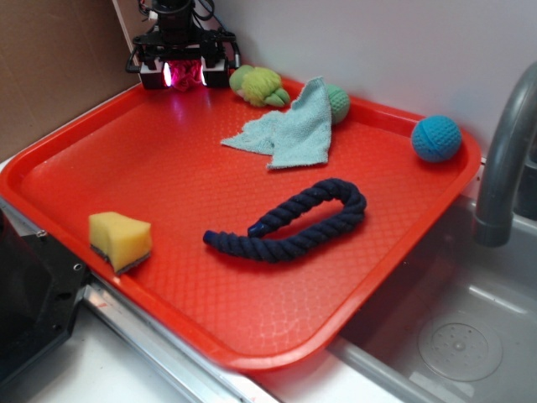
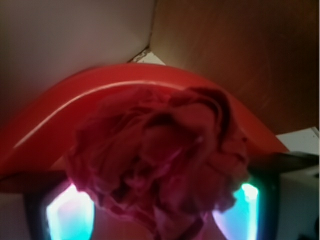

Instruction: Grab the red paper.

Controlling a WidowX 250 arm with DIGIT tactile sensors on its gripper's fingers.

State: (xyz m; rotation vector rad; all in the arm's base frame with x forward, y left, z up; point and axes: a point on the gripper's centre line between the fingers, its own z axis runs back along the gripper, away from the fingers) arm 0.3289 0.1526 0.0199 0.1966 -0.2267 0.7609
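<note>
The claw (image 1: 185, 74) hangs at the far corner of the orange-red tray (image 1: 126, 159), its two fingers open around the red paper (image 2: 160, 160), a dark, wrinkly wad that fills the wrist view between the glowing finger pads (image 2: 70, 217). The exterior view shows the wad as a dark-red spot between the lit fingers. Just beside the claw lies a yellow-green knitted toy (image 1: 260, 86), then a crumpled teal cloth (image 1: 289, 130) partly covering a green ball (image 1: 339, 102). A blue ball (image 1: 436, 138) sits near the right rim. Nearer the camera lie a navy rope (image 1: 294, 222) and a yellow sponge (image 1: 120, 241). A grey tap (image 1: 503, 159) stands over the sink (image 1: 445, 336) beside the tray.
</note>
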